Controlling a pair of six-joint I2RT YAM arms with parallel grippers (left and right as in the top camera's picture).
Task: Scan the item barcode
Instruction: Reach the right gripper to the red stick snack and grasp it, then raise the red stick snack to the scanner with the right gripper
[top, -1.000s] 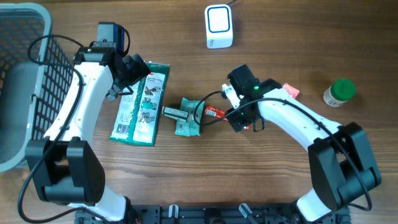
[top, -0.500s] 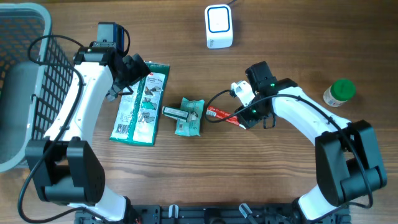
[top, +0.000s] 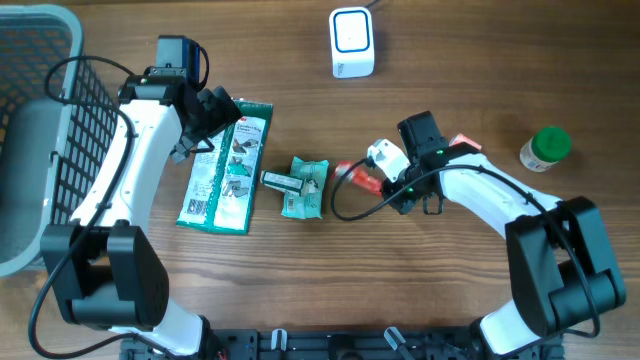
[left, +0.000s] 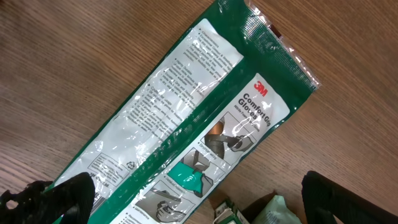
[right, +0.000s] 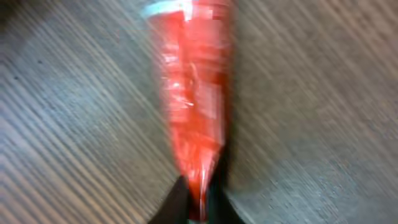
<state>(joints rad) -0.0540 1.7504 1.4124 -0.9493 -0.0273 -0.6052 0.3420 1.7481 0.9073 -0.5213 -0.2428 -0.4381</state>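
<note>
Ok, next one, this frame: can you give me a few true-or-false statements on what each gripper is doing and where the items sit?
1. The right gripper is shut on the red packet. True.
2. The left gripper grips the green glove packet. False: it is open above the packet, which lies flat on the table.
3. The white scanner stands apart from both grippers. True.
4. The green-lidded jar sits in the basket. False: it stands on the table on the robot's right; the basket is at the far left.
5. The red packet is held over the scanner. False: it is near the middle of the table, well short of the scanner.
</note>
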